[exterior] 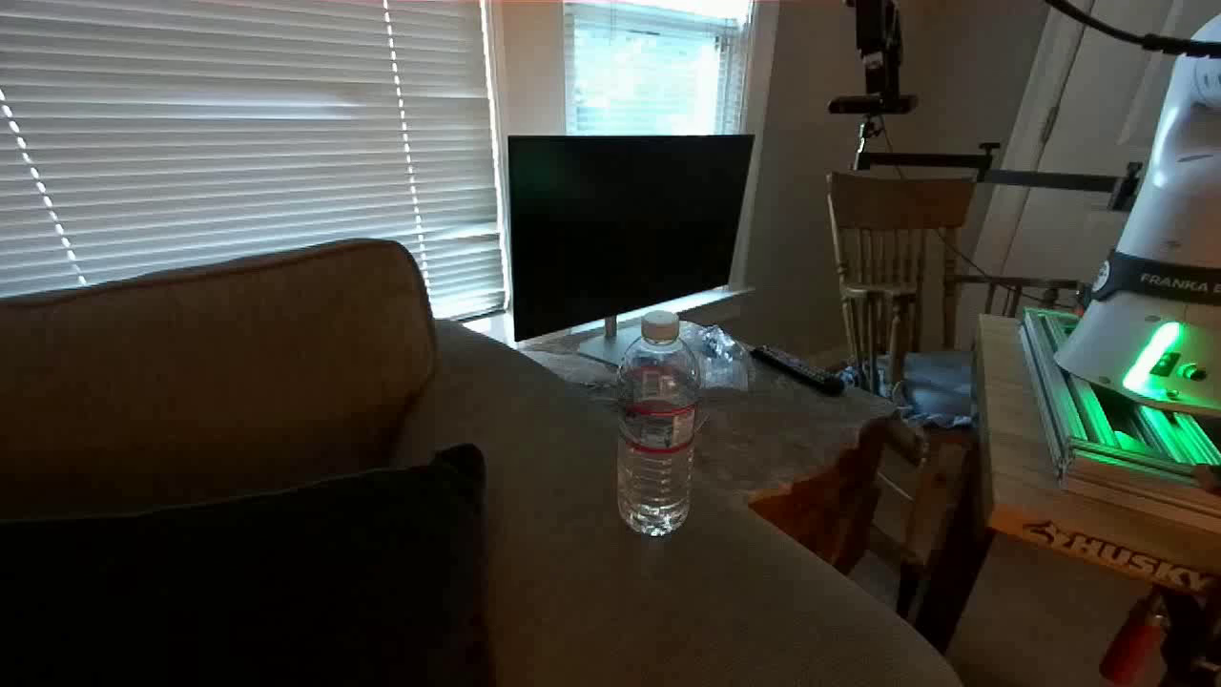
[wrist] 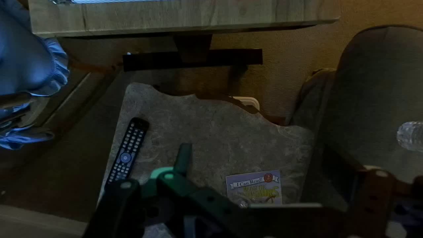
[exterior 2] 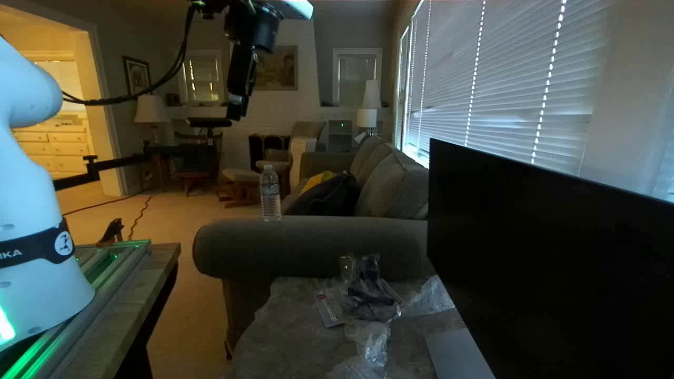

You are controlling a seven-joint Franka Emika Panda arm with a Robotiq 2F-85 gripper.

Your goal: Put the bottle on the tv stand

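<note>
The bottle, clear plastic with a white cap and reddish band, stands upright on the sofa arm in both exterior views (exterior: 658, 439) (exterior 2: 270, 195). Part of it also shows at the right edge of the wrist view (wrist: 411, 136). The tv stand has a flat greyish top with a wavy edge (exterior: 782, 439) (exterior 2: 287, 326) (wrist: 211, 138), beside the sofa arm. My gripper hangs fingers down, high above the furniture, in an exterior view (exterior 2: 237, 108). In the wrist view its fingers (wrist: 259, 155) are wide apart with nothing between them, above the tv stand and away from the bottle.
The black TV (exterior: 630, 234) (exterior 2: 537, 263) stands on the tv stand. Crumpled clear plastic (exterior: 720, 358) (exterior 2: 371, 337), a remote (exterior: 799, 370) (wrist: 129, 150) and a booklet (wrist: 254, 186) lie on it. The sofa arm (exterior 2: 316, 245), wooden chair (exterior: 897, 229) and robot's table (exterior: 1011, 448) are nearby.
</note>
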